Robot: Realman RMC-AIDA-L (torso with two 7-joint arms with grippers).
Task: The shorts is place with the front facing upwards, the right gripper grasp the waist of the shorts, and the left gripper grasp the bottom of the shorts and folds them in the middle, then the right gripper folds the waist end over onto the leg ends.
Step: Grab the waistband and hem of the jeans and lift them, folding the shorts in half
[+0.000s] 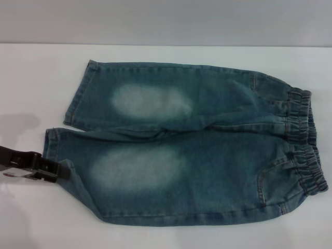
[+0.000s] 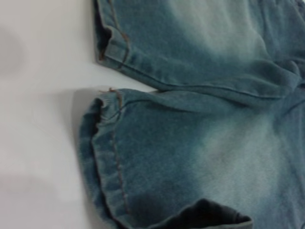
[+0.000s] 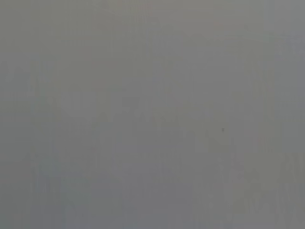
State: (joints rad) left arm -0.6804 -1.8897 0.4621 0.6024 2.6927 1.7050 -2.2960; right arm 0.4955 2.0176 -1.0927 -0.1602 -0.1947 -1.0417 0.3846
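The shorts [image 1: 192, 150] lie flat, front up, on the white table [image 1: 31, 78] in the head view. The waist of the shorts [image 1: 306, 140], a ruffled elastic band, is at the right. The bottom of the shorts [image 1: 52, 142], with its two hemmed leg ends, points left. My left gripper [image 1: 52, 169] is at the near leg's hem, touching its edge. In the left wrist view the near hem [image 2: 102, 157] and far hem [image 2: 112, 43] show, with a raised lip of denim [image 2: 205, 217] close to the camera. The right gripper is out of view, and its wrist view is plain grey.
Bare white table surrounds the shorts to the left and along the near edge. A grey wall [image 1: 166, 21] rises behind the table's far edge.
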